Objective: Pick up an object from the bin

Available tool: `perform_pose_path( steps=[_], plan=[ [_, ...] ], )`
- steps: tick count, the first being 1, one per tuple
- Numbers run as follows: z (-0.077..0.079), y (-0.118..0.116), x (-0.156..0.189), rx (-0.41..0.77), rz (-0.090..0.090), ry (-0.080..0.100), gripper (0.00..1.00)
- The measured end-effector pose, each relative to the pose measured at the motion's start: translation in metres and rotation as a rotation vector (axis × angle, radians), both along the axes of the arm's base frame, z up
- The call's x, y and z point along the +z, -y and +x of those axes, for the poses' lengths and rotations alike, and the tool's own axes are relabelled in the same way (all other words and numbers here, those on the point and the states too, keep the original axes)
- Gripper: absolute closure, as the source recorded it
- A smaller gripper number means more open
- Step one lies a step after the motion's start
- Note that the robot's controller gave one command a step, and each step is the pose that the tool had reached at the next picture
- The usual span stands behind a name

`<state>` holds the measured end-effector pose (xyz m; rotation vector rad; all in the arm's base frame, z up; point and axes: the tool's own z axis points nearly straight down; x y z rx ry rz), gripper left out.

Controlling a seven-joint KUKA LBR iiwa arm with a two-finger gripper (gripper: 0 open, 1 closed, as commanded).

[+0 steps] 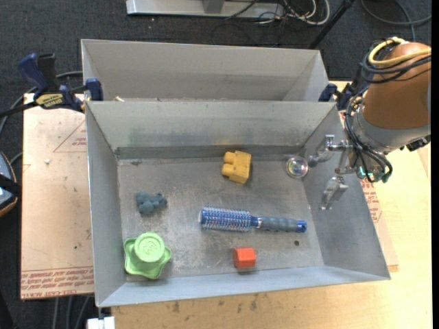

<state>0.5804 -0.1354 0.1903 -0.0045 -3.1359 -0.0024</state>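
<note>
block (236, 166) behind brush (250, 221); ball (297, 167) right of block; cube (244, 258) before brush; cap (146, 256) front-left

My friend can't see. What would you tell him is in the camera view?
The robot's pincer hangs over the right side of a grey bin. On its floor lie a yellow block, a blue hairbrush, a red cube, a green flower-shaped cup and a grey-blue toy.

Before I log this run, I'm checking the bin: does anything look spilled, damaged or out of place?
Nothing stands out. The yellow plastic block, blue bristled hairbrush, red cube, green flower-shaped cup and grey-blue lump lie apart on the bin floor, none visibly broken.
</note>
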Motion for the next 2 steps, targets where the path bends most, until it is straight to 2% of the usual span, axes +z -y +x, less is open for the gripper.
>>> perform_pose_path(
  steps=[1,2],
  plan=[
    [-0.054,-0.0391,-0.1091,0.297,0.004,0.0,0.0],
    [-0.0517,-0.0383,-0.1062,0.298,0.0,0.007,1.0]
  ],
)
